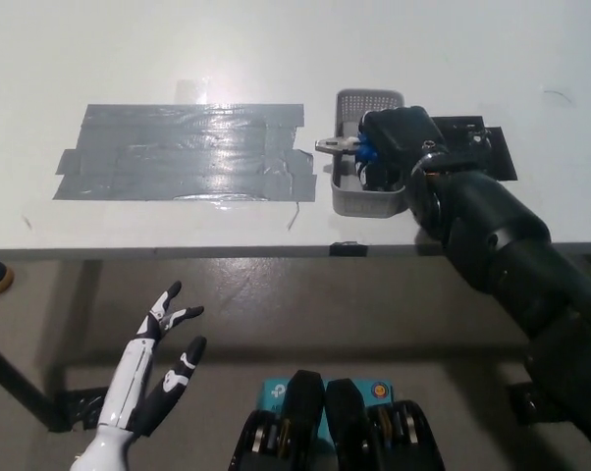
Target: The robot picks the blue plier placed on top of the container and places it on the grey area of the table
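The white left hand (153, 378) is seen low at the left, below the table edge, fingers spread and empty. The grey area (183, 152) is taped on the white table (276, 49). The blue plier (349, 147) is gripped over the container (366, 191) by the black right hand (394, 142), which hides most of its handles.

No readable text, labels, brands or numbers apart from the logos on the teal box at the bottom. The table (276, 59), grey tape (178, 152) and container (368, 201) carry no markings that can be made out.
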`<control>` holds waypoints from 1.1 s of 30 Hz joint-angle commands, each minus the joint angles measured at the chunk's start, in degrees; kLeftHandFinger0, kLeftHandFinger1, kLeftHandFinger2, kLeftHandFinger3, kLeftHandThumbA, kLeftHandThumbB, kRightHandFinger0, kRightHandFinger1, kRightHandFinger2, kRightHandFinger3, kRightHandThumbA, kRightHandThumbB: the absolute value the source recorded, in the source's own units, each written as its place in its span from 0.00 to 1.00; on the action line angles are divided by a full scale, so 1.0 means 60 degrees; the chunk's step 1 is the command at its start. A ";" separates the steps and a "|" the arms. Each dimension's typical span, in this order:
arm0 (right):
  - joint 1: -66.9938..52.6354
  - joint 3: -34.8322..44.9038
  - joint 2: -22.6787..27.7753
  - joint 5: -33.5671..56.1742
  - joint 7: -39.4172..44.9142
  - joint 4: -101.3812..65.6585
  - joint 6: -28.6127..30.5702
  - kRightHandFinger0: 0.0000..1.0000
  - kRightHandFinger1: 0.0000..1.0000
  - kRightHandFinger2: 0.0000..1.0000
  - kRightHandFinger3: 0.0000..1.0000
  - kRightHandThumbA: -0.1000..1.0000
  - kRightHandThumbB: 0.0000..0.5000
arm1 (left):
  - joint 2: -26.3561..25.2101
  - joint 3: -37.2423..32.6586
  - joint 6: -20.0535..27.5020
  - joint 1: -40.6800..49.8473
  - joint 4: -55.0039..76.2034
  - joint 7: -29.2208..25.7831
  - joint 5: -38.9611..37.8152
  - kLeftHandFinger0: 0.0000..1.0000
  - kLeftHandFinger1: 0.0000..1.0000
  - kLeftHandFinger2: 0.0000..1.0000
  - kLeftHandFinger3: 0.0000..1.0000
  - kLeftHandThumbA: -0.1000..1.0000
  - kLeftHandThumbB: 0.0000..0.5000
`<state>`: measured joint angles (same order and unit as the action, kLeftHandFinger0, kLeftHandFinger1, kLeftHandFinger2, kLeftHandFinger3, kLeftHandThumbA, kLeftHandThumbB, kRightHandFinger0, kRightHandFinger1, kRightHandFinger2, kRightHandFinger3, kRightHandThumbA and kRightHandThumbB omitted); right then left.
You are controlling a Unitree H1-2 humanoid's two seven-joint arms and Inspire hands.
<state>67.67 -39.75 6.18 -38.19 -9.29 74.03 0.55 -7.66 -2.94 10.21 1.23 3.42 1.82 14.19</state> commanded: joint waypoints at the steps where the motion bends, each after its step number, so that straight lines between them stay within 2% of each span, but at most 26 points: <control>1: 0.0967 -0.0035 0.0205 -0.0545 -0.1691 -0.0538 0.0635 0.03 0.54 0.97 0.44 0.00 0.40 | -0.0122 -0.0025 0.0078 -0.0133 0.0286 0.0068 -0.0077 0.97 0.90 0.79 1.00 0.87 0.07; 2: 0.1123 0.0022 0.0189 -0.0530 -0.1467 -0.0643 0.0470 0.03 0.54 0.97 0.40 0.00 0.37 | -0.0132 -0.0036 0.0115 -0.0146 0.0273 0.0069 -0.0057 0.97 0.90 0.79 1.00 0.87 0.07; 5: 0.1454 0.0306 0.0183 -0.0353 -0.1299 -0.0857 0.0435 0.06 0.56 0.97 0.35 0.00 0.35 | -0.0147 -0.0046 0.0102 -0.0181 0.0285 0.0052 0.0025 0.96 0.88 0.78 1.00 0.87 0.06; 8: 0.1706 0.0399 0.0177 -0.0366 -0.1205 -0.0942 0.0408 0.07 0.56 0.96 0.34 0.00 0.42 | -0.0139 -0.0041 0.0322 -0.0193 0.0200 0.0007 -0.0034 0.94 0.85 0.76 1.00 0.85 0.04; 9: 0.1892 0.0410 0.0188 -0.0419 -0.1411 -0.0974 0.0504 0.07 0.54 0.94 0.27 0.00 0.43 | -0.0142 -0.0048 0.0344 -0.0192 0.0202 0.0004 -0.0021 0.93 0.84 0.76 1.00 0.85 0.05; 11: 0.1998 0.0422 0.0211 -0.0457 -0.1514 -0.1046 0.0559 0.04 0.50 0.91 0.26 0.00 0.42 | -0.0141 -0.0047 0.0312 -0.0185 0.0233 0.0008 -0.0017 0.92 0.84 0.76 1.00 0.86 0.04; 12: 0.2099 0.0415 0.0220 -0.0499 -0.1421 -0.1160 0.0429 0.03 0.53 0.95 0.27 0.00 0.39 | -0.0145 -0.0050 0.0336 -0.0181 0.0217 0.0004 -0.0013 0.94 0.84 0.77 1.00 0.86 0.03; 13: 0.2169 0.0411 0.0221 -0.0525 -0.1409 -0.1202 0.0415 0.03 0.58 0.99 0.35 0.00 0.37 | -0.0147 -0.0051 0.0331 -0.0163 0.0223 -0.0012 0.0025 0.94 0.84 0.78 1.00 0.86 0.05; 14: 0.2193 0.0414 0.0213 -0.0526 -0.1389 -0.1210 0.0397 0.05 0.61 0.99 0.52 0.00 0.37 | -0.0148 -0.0047 0.0312 -0.0159 0.0231 -0.0016 0.0036 0.94 0.85 0.79 1.00 0.87 0.06; 15: 0.2234 0.0426 0.0203 -0.0521 -0.1363 -0.1241 0.0379 0.07 0.63 0.99 0.65 0.00 0.41 | -0.0146 -0.0045 0.0273 -0.0142 0.0260 -0.0018 0.0053 0.94 0.86 0.81 1.00 0.88 0.06; 16: 0.2277 0.0450 0.0173 -0.0506 -0.1421 -0.1246 0.0427 0.08 0.61 0.99 0.71 0.00 0.42 | -0.0151 -0.0039 0.0205 -0.0128 0.0294 0.0001 0.0046 0.94 0.87 0.82 1.00 0.89 0.07; 17: 0.2278 0.0458 0.0167 -0.0507 -0.1430 -0.1251 0.0425 0.07 0.58 0.98 0.70 0.00 0.43 | -0.0164 -0.0033 0.0197 -0.0130 0.0301 0.0009 0.0041 0.94 0.87 0.83 1.00 0.89 0.07; 18: 0.2304 0.0465 0.0135 -0.0501 -0.1428 -0.1230 0.0448 0.04 0.50 0.91 0.65 0.00 0.45 | -0.0150 -0.0034 0.0183 -0.0113 0.0323 -0.0013 0.0075 0.94 0.87 0.84 1.00 0.90 0.07; 20: 0.2371 0.0397 0.0025 -0.0583 -0.1516 -0.1082 0.0463 0.00 0.42 0.84 0.53 0.00 0.47 | -0.0155 -0.0020 0.0199 -0.0107 0.0322 -0.0036 0.0094 0.93 0.87 0.84 1.00 0.91 0.08; 22: 0.2450 0.0338 -0.0152 -0.0631 -0.1623 -0.0844 0.0587 0.01 0.42 0.84 0.43 0.00 0.44 | -0.0138 -0.0023 0.0197 -0.0104 0.0326 -0.0025 0.0048 0.93 0.87 0.83 1.00 0.92 0.09; 23: 0.2449 0.0361 -0.0327 -0.0592 -0.1660 -0.0756 0.0621 0.02 0.43 0.83 0.39 0.00 0.46 | -0.0132 -0.0030 0.0225 -0.0047 0.0352 -0.0045 0.0079 0.93 0.87 0.83 1.00 0.92 0.09; 27: 0.2496 0.0437 -0.0961 -0.0426 -0.1468 -0.0349 0.0607 0.00 0.39 0.80 0.35 0.00 0.48 | -0.0116 -0.0014 0.0288 0.0128 0.0378 -0.0071 0.0038 0.93 0.88 0.84 1.00 0.91 0.08; 29: 0.2503 0.0411 -0.1437 -0.0401 -0.1409 0.0003 0.0586 0.00 0.25 0.61 0.38 0.00 0.64 | -0.0087 -0.0039 0.0314 0.0220 0.0416 -0.0050 -0.0014 0.92 0.89 0.85 1.00 0.89 0.08; 30: 0.2479 0.0488 -0.1699 -0.0284 -0.1359 0.0158 0.0671 0.00 0.17 0.51 0.41 0.00 0.64 | -0.0084 -0.0049 0.0357 0.0223 0.0390 -0.0092 0.0067 0.92 0.88 0.85 1.00 0.89 0.08; 31: 0.2441 0.0474 -0.1879 -0.0300 -0.1431 0.0254 0.0691 0.00 0.12 0.47 0.36 0.00 0.60 | -0.0070 -0.0044 0.0402 0.0265 0.0386 -0.0118 0.0068 0.92 0.88 0.85 1.00 0.89 0.08; 32: 0.2391 0.0469 -0.2009 -0.0308 -0.1465 0.0313 0.0688 0.00 0.13 0.52 0.27 0.00 0.51 | -0.0061 -0.0046 0.0407 0.0338 0.0413 -0.0123 0.0070 0.92 0.88 0.85 1.00 0.90 0.10; 33: 0.2334 0.0495 -0.2224 -0.0271 -0.1456 0.0413 0.0683 0.00 0.17 0.61 0.26 0.00 0.50 | -0.0040 -0.0047 0.0424 0.0383 0.0408 -0.0143 0.0074 0.92 0.88 0.85 1.00 0.91 0.11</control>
<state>77.22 -37.92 -3.78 -40.72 -15.64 76.12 3.04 -7.93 -2.98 10.45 2.73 3.73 1.83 14.26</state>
